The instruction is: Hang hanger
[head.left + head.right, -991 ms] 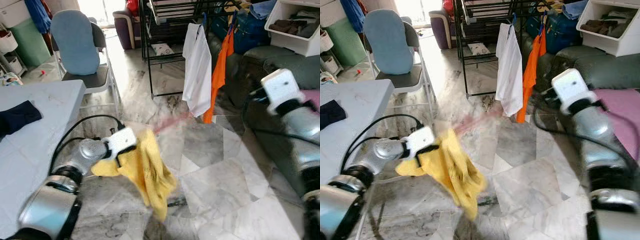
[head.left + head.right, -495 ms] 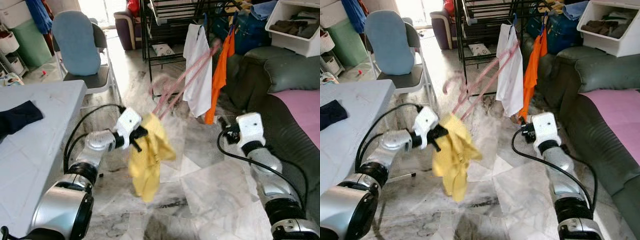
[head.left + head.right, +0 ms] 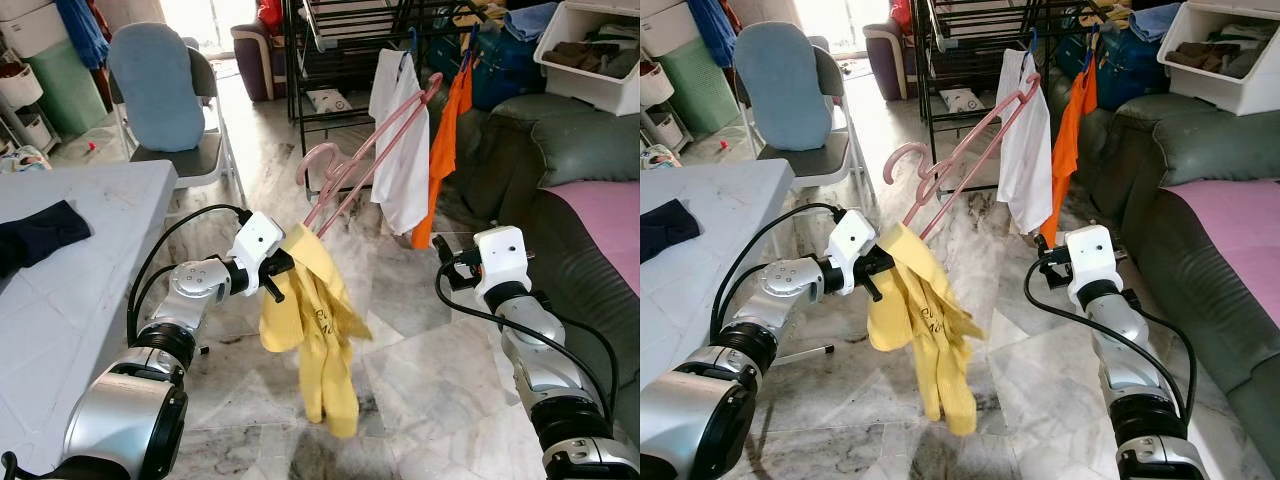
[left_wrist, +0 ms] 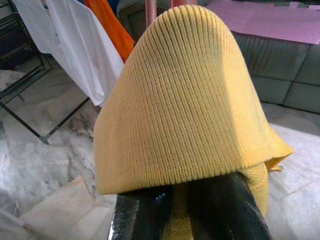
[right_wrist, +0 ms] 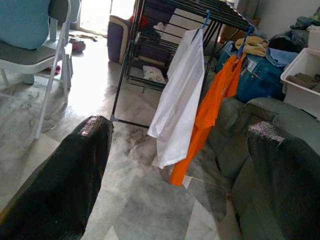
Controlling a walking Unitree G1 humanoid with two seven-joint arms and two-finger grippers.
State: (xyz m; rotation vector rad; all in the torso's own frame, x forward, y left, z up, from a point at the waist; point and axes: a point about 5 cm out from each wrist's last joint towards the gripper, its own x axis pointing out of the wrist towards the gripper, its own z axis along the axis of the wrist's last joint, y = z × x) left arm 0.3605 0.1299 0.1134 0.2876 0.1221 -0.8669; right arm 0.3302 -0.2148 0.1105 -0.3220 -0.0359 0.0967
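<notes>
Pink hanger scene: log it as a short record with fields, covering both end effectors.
held item: pink hanger with yellow garment partly on it
left end effector: shut on the yellow garment, raised over the floor
right end effector: open, holding nothing, aimed at the rack
target: black drying rack
already hung: white shirt, orange garment

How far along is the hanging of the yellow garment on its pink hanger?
Done: one end of the pink hanger is in the yellow garment, and the left gripper holds both up above the floor. In hand: holding it still in front of the black drying rack, where a white shirt and an orange garment hang. Left: getting the garment fully on the hanger, then hooking it on. The right gripper is open and empty.
</notes>
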